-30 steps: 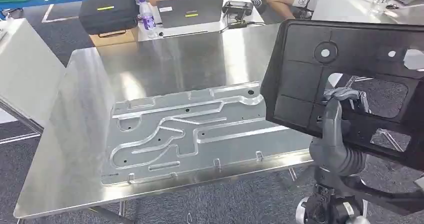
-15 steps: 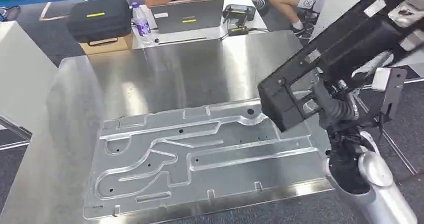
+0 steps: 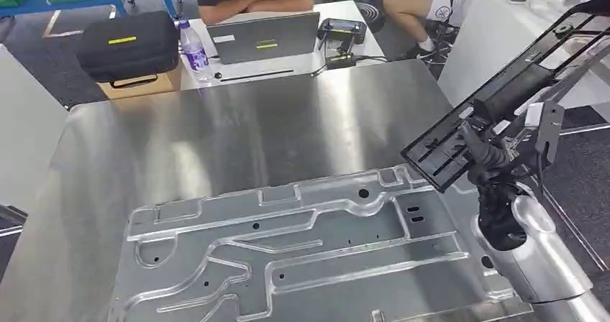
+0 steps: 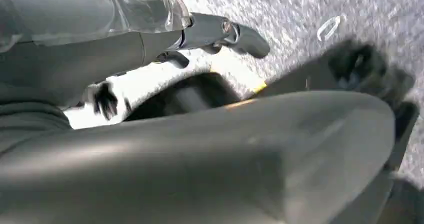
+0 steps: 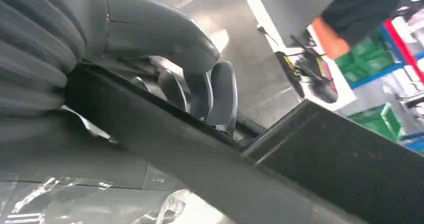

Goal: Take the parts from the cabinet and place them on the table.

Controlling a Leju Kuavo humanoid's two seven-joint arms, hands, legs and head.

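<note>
part (image 3: 503, 95), big, black and flat, has tipped over since a second ago. then its wide face looked at the camera; now it lies nearly level, seen from its edge, up in the air over the right side of the table (image 3: 237, 131). the right hand (image 3: 483, 153) is clamped on its near edge, thumb on one side, fingers (image 5: 220, 91) on the other. the camera moved too, so the silver plate (image 3: 302, 250) only looks shifted. i think the part is about ready to go down. the left hand (image 4: 220, 31) hangs by the floor; i cannot tell how its fingers are.
</note>
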